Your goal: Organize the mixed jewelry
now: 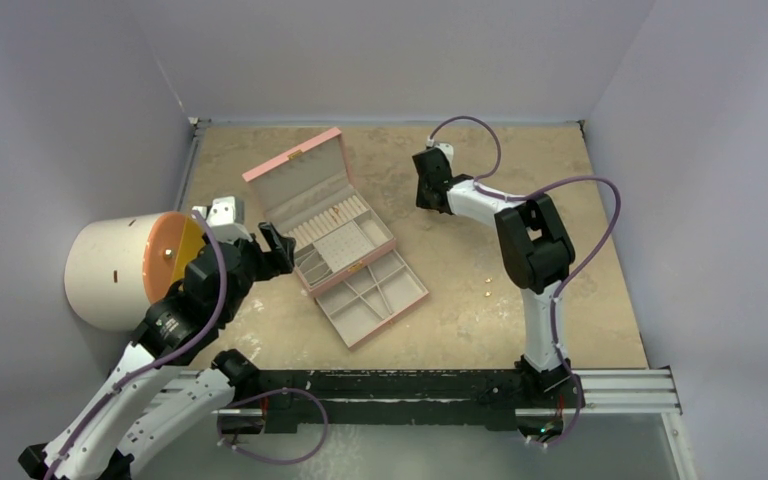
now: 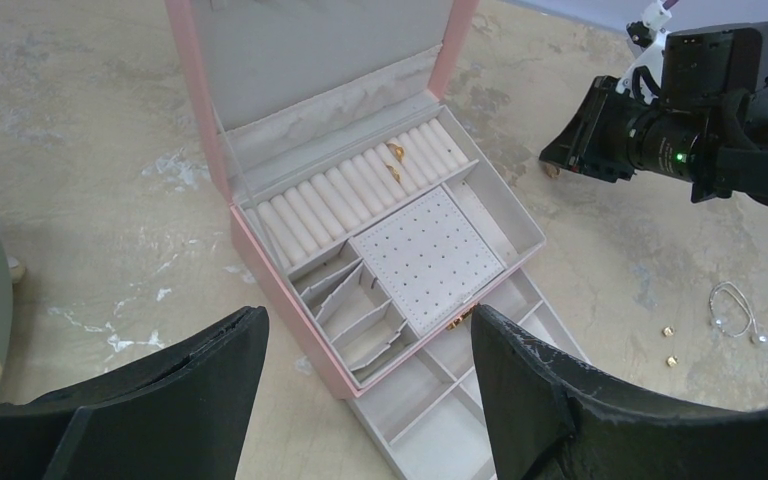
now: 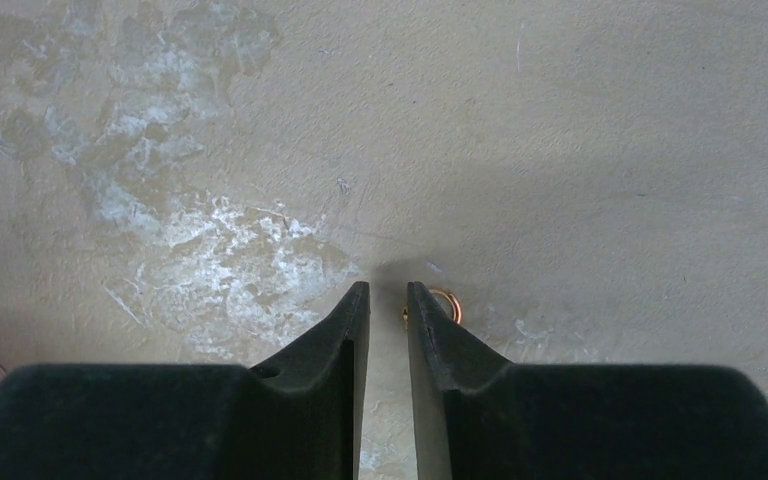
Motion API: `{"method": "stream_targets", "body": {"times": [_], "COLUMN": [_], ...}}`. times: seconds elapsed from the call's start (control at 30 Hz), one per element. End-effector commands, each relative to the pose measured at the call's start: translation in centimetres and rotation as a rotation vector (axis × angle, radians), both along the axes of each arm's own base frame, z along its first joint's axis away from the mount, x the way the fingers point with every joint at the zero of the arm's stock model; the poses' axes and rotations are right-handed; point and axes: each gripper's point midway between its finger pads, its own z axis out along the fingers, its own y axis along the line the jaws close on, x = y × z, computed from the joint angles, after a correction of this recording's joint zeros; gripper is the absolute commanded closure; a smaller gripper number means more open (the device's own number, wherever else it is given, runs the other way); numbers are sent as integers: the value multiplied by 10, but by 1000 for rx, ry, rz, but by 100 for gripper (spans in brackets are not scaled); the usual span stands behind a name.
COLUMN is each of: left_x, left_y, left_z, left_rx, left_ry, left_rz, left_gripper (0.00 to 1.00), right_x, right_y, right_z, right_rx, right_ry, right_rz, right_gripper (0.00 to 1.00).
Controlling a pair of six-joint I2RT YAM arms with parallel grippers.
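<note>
- Our right pincer is almost clenched. Only a thin slit shows between its jaws, and nothing is in it. It hangs low over the bench toward the far edge, about midway along it.
- The gold ring lies on the bench just outside the jaw on the right of the wrist view, half hidden by its tip and not in the slit. We judge that closing from here would catch nothing, and the jaw's flank could flick the ring away.
- The ring is thin and lies flat, so we expect a pinch could slide over it or shoot it sideways.
- Our left pincer is released, jaws wide, above the near left side of the pink box. Dropping there could knock the pulled-out drawer.
- Two more rings sit among the box's padded rolls.
- Loose on the bench to the right of the box, nearer the near edge, lie two tiny gold pieces and a thin wire loop. They are small, shiny and easy to lose against the mottled top.
</note>
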Motion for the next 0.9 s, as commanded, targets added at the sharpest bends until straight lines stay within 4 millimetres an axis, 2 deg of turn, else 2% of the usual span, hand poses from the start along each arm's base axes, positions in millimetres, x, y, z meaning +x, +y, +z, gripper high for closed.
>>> {"method": "stream_targets", "body": {"times": [0.0,0.47,0.67,0.87], "left_x": [5,7,8,8], "left_y": [0,0,0,0], "left_z": [6,5,4,4], "left_rx": [4,3,5,3], "left_ry": [-25,-21,-18,-18], "left_rz": [1,-2,-3,-4], "left_gripper": [26,26,26,26], "right_x": [6,-4,-7,-20], "right_y": [-2,-13,-22,-24], "right_z": [13,1,-2,-8], "right_rx": [19,-11,-44,-55], "right_ry": [-32,-13,-22,-4], "right_rz": [-28,-63,-86,-66], "right_gripper": [78,81,89,99]}}
